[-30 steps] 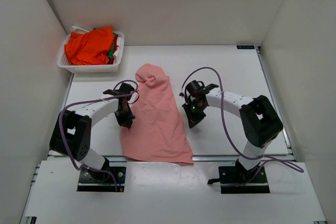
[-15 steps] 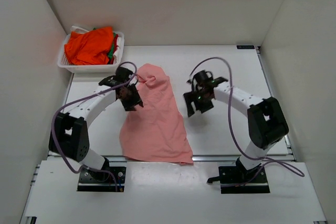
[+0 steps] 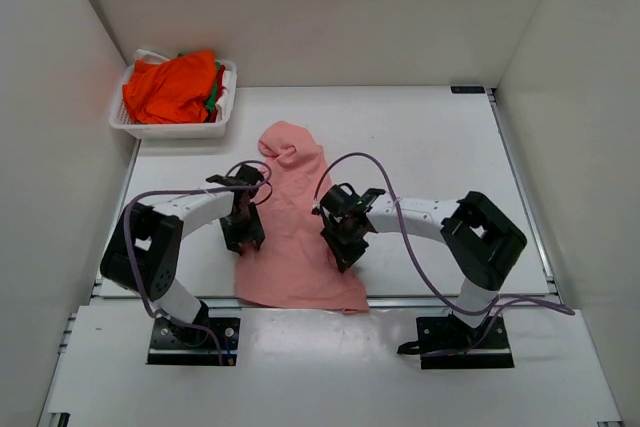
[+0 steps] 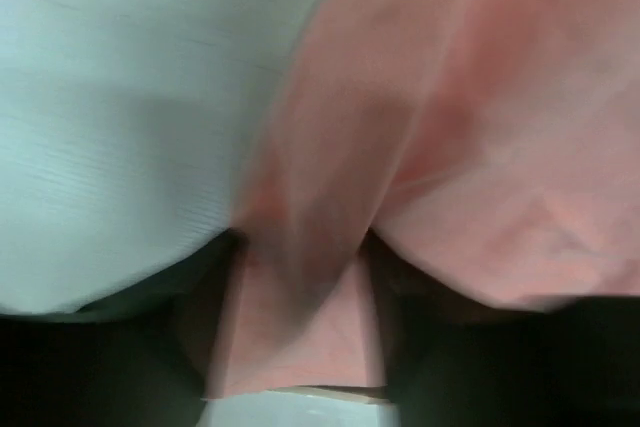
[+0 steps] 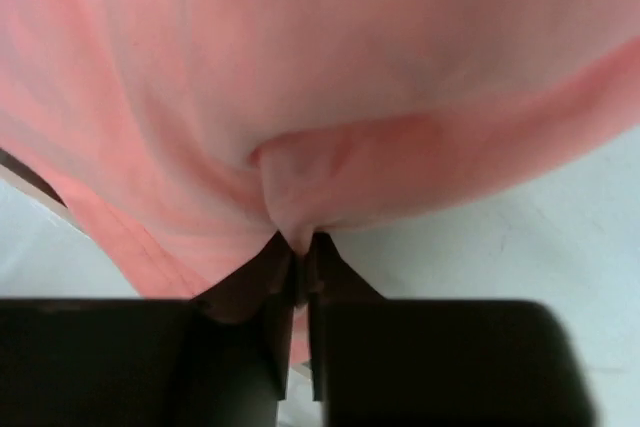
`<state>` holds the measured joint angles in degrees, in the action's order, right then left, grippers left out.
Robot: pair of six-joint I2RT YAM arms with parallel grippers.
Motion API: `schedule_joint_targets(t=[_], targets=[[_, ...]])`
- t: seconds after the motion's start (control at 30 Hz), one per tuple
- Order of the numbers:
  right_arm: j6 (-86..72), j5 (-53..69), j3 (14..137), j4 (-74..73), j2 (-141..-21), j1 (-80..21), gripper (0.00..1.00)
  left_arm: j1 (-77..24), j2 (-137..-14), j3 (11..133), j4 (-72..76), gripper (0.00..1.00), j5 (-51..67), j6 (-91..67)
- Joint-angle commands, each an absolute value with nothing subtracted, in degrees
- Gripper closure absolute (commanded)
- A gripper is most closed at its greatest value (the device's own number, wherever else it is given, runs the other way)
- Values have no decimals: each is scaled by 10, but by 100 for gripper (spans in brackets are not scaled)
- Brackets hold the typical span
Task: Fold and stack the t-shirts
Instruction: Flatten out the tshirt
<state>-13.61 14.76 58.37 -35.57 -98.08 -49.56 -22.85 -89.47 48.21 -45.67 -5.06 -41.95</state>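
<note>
I am recording the salmon-pink shirt [image 3: 295,247] as lying flat on the table [image 3: 420,137], left of centre, its hem reaching the near edge. Its long axis is running from the near edge toward the far edge and leaning slightly left, with the bunched collar end pointing at the far edge, just left of its middle.

I am seeing the right gripper [image 3: 340,240] sitting on the shirt's right side, toward the near edge. In the wrist view its fingers [image 5: 268,287] are all but closed, pinching a small pucker of the pink cloth.

The left gripper [image 3: 243,234] is sitting on the opposite, left side at about the same level. Its wrist view is blurred. A band of cloth is lying between the fingers [image 4: 150,367], but I cannot tell whether they are clamping it.

I am judging this matched placement as deliberate: one hold on each long side, so that the near half can be carried over in a fold across the long axis.

The orange shirt [image 3: 170,87] and a bit of green cloth [image 3: 212,97] are waiting in the white basket [image 3: 165,130] at the far-left corner, not yet folded
</note>
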Motion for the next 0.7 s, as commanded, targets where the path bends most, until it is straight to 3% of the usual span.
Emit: schedule_joint_targets(t=[0.0,0.03,0.07,0.23,0.4,0.43,0.53,0.6,0.67], targets=[[-134,85,614,-370,-1019,-493,100,-269,-949,485,-420,49,-11,-424],[-131,47,618,-379,-1020,-487,100,-285,-954,500,-427,80,-14,-425],[-131,8,629,-387,-1015,-471,100,-287,-952,510,-429,99,-20,-431],[-120,-83,684,-381,-1028,-317,100,-275,-928,554,-382,100,-36,-436],[-92,-87,823,-390,-1126,-174,100,-267,-986,702,-354,100,11,-446],[-84,-90,871,-407,-1138,-155,98,-270,-1005,720,-348,93,44,-443],[-87,-129,949,-442,-1170,-125,68,-276,-1022,766,-330,30,106,-459],[-97,-136,946,-443,-1131,-123,53,-279,-1003,755,-316,17,111,-485],[-96,-144,915,-428,-1090,-148,44,-262,-960,726,-296,15,107,-504]])
